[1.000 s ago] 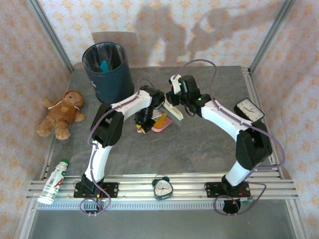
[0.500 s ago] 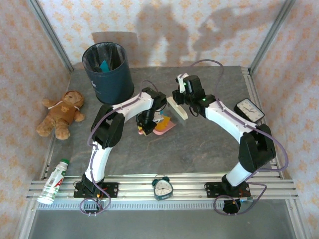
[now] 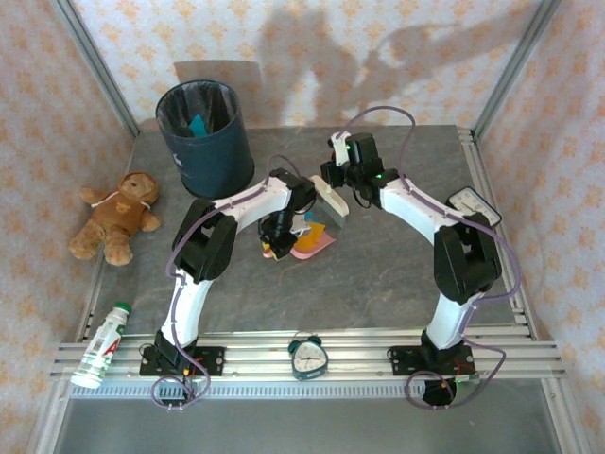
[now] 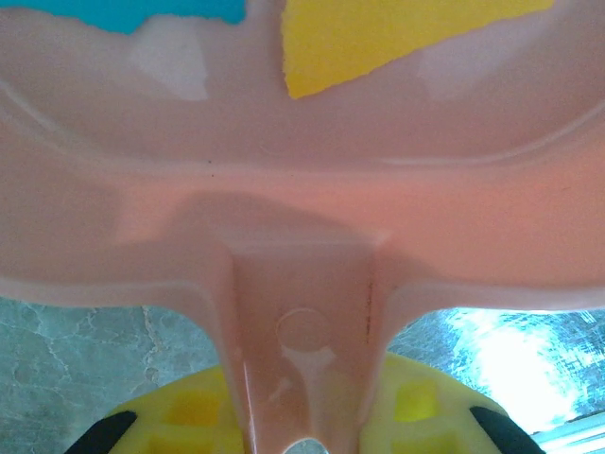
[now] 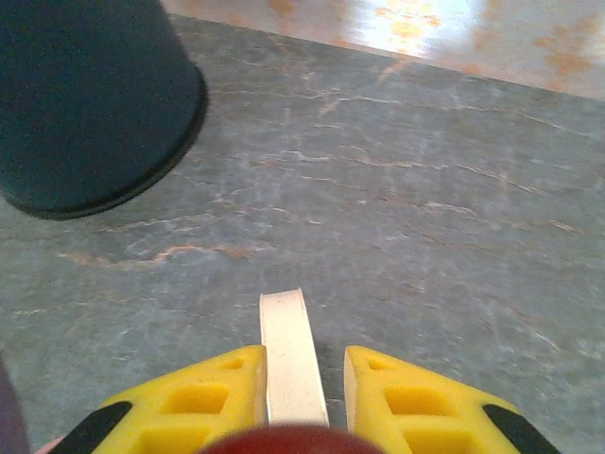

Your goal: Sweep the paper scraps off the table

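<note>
1. Check both grips. The left gripper (image 4: pixel 302 421) is closed narrow on the handle of the pink dustpan (image 4: pixel 302 180). The right gripper (image 5: pixel 295 378) is closed narrow on the cream handle of the brush (image 5: pixel 288 331).

2. Locate the paper scraps (image 4: pixel 397 28). A yellow scrap (image 4: pixel 359 43) and a teal scrap (image 4: pixel 142 11) lie inside the dustpan. The dustpan rests on the table (image 3: pixel 378 274), to the right of the bin (image 3: pixel 205 132) and nearer the arm bases than the bin. Whether smaller scraps lie loose on the table cannot be told.

3. Note the governing relation. The dustpan's long axis runs from the handle, on the side facing the bin, to the mouth, which opens away from the bin. The brush sits just beside that mouth, on the side toward the back wall. The left arm is the nearer one to the bin. The next move is probably to go on sweeping with the brush toward the dustpan, so keep the dustpan in place.

4. Read any writing. The bottle (image 3: pixel 102 345), well nearer the arm bases than the bin, carries a red-printed label too small to read. The dial of the clock (image 3: pixel 308 356) is not legible.
</note>
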Controlling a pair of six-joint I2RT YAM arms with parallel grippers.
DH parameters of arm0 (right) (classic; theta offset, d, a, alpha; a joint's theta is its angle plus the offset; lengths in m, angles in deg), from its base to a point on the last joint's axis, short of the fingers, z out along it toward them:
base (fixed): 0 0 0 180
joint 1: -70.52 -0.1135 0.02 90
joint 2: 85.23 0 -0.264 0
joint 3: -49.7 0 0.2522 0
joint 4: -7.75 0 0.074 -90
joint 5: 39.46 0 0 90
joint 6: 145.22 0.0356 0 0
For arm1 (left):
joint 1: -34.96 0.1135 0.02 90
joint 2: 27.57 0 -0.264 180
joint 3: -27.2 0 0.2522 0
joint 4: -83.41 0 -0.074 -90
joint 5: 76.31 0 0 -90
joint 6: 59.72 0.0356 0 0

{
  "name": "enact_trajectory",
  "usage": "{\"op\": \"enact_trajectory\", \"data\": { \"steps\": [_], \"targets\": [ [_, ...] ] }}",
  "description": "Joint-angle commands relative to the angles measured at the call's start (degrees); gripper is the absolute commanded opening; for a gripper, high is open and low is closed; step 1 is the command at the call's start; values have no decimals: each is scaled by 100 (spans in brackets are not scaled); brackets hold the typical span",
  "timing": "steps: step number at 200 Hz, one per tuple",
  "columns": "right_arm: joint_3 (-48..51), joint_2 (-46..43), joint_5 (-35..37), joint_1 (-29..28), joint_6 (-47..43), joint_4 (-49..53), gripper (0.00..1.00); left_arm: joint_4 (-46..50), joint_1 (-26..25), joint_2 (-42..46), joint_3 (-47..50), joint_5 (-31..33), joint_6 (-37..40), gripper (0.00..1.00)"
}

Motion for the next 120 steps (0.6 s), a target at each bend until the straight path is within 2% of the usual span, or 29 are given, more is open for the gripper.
{"op": "enact_trajectory", "data": {
  "steps": [1,71,120],
  "targets": [
    [-262,81,-641,-1,-243,53,0,61,-36,247,80,68,40,0],
    [191,-291,-1000,-32,-485,462,0,48,-6,230,43,90,23,0],
    [543,-700,-809,-65,-538,555,0,39,8,245,11,185,-27,0]
  ]
}}
